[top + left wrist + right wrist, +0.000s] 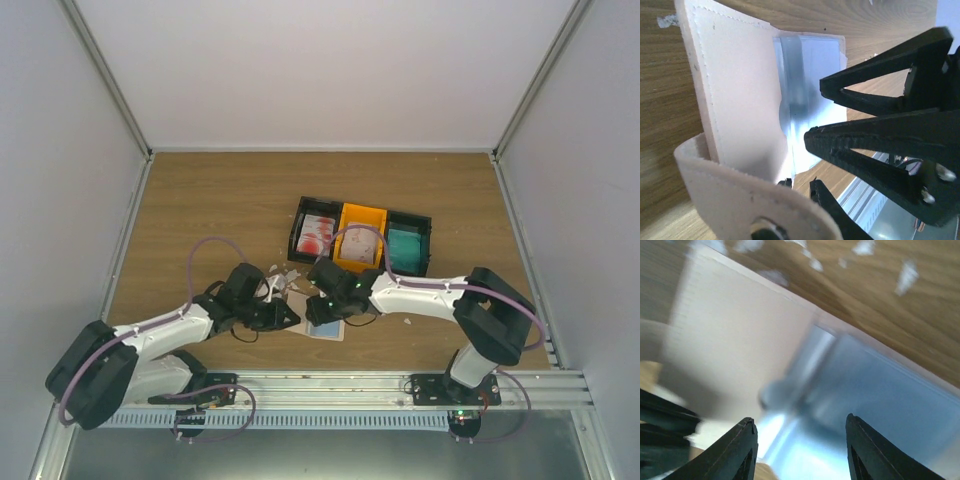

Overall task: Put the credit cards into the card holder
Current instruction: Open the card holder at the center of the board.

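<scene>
We find the card holder [740,100] lying open on the worktop [220,200] at the near centre, between the two arms, with its pale blue-grey plastic sleeves showing. The left pincer [815,112] stands narrow at the holder's leather flap, and we cannot tell whether it grips anything. The right pincer [799,422] hangs over the plastic sleeves, jaws apart, nothing between them.

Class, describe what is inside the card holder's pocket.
No card pokes out of the pocket of the card holder; the pale blue part is its clear plastic sleeves, lying uncovered on the beige leather.
</scene>
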Controlling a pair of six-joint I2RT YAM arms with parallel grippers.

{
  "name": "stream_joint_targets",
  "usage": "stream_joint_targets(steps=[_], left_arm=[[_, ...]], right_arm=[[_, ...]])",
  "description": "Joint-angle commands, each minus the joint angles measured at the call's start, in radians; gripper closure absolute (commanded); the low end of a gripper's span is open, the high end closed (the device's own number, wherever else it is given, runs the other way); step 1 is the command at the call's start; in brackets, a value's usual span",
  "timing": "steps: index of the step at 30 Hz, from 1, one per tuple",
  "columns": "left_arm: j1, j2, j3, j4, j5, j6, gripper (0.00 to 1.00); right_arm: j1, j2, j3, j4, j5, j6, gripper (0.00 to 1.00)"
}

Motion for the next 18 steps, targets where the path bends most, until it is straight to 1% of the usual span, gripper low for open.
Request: stream_joint_targets(steps=[1,5,7,12,15,18], left_arm=[[-0.012,0.030,0.000,0.062,-0.024,0.004,0.85],[-0.016,0.058,-0.006,0.026,-0.080,0.010,0.85],[-0.016,0.079,-0.011,0.016,-0.104,0.007,0.85],[-0.018,0.174,-0.003,-0.029,-0.159,0.000,0.85],[-0.017,0.201,0.010,-0.041,-0.169,0.007,0.85],[-0.017,0.175,0.028,-0.039,-0.150,0.024,0.85]], right_arm=[[-0.003,-0.020,-0.046,-0.104,0.084,0.050,0.51],[-0.004,-0.023,-0.065,-0.139,0.099,0.055,0.50],[-0.008,-0.011,-0.072,-0.135,0.085,0.044,0.47],[-0.028,0.014,-0.080,-0.118,0.060,0.025,0.46],[-0.040,-0.015,-0.075,-0.111,0.058,0.010,0.46],[-0.060,-0.085,-0.055,-0.094,0.036,-0.035,0.45]])
